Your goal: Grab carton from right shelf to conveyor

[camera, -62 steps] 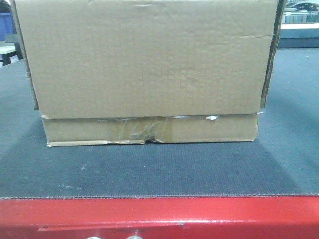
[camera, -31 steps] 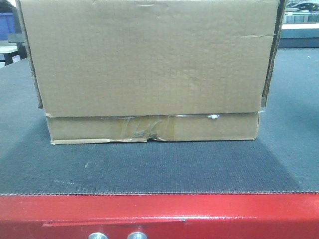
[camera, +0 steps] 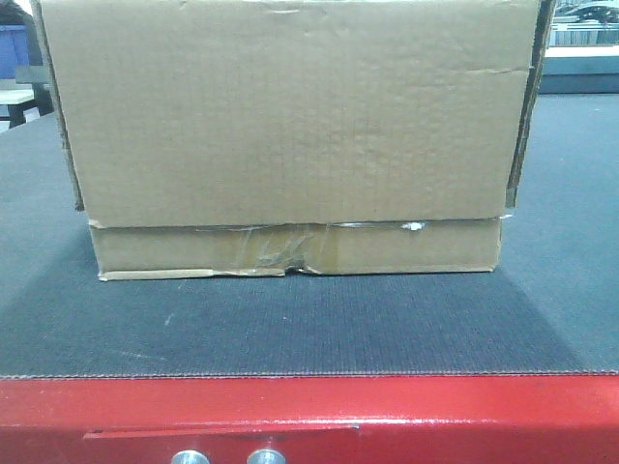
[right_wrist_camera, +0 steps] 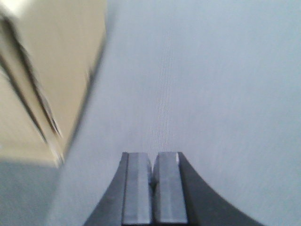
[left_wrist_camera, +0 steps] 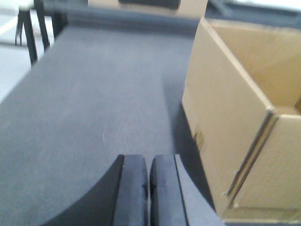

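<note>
Front-facing view is filled by the carton (camera: pixel 290 135), which is set flat on the conveyor (camera: pixel 309 324), back from the red front edge (camera: pixel 309 416) with its two silver buttons (camera: pixel 227 457). A wrinkled tape patch (camera: pixel 280 249) is seen on the lower front strip. From the left wrist, the left gripper (left_wrist_camera: pixel 149 193) is seen with pads pressed together, holding nothing, above the belt just left of the carton. From the right wrist, the right gripper (right_wrist_camera: pixel 153 188) is likewise closed and empty, the carton lying to its left, apart from it.
</note>
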Controlling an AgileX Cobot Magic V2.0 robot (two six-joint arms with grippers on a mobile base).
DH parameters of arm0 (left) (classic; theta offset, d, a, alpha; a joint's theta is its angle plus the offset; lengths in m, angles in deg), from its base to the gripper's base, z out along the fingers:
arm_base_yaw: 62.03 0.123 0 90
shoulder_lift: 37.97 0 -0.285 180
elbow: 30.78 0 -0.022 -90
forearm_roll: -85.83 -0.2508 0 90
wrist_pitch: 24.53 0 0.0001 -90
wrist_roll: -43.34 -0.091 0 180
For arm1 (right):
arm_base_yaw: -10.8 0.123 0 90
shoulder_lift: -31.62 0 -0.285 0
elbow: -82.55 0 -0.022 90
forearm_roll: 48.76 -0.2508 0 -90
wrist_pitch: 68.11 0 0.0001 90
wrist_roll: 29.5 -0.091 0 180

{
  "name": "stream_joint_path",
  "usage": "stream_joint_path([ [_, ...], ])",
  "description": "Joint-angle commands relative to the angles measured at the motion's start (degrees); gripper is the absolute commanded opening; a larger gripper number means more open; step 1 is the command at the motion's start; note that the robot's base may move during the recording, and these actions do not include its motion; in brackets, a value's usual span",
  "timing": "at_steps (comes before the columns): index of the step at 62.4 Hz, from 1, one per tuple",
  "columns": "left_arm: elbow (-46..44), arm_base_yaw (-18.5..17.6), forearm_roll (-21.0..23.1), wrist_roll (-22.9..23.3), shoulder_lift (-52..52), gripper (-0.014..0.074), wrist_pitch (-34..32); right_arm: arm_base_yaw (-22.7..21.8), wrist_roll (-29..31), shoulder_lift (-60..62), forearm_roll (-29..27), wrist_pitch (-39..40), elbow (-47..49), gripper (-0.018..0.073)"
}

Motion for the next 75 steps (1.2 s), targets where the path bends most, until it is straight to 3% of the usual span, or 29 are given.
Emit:
stream_joint_path([
  [1, 0.36, 0.14, 0.30, -0.10, 4.23, 0.0015, -1.43, -0.24, 0.49, 7.37, 0.64, 2.16, -0.88, -0.0067],
  [19, 0.36, 0.14, 0.08, -0.10, 9.50, 0.0015, -1.43, -0.24, 0.49, 20.78, 0.64, 2.57, -0.88, -0.0067],
  [67, 0.58, 0.94, 0.22, -0.10, 9.62, 0.0015, -1.52, -0.24, 0.49, 21.28, 0.64, 4.20, -0.88, -0.0067],
  [71, 1.16, 2.31, 1.70, -2.23, 10.32, 0.0015, -1.88, -0.24, 0.49, 21.28, 0.64, 4.20, -0.88, -0.0067],
  [75, 3.09, 3.75, 5.90, -9.04, 11.43, 0.0015, -2.87, -0.24, 0.49, 21.28, 0.64, 4.20, -0.88, -0.0067],
])
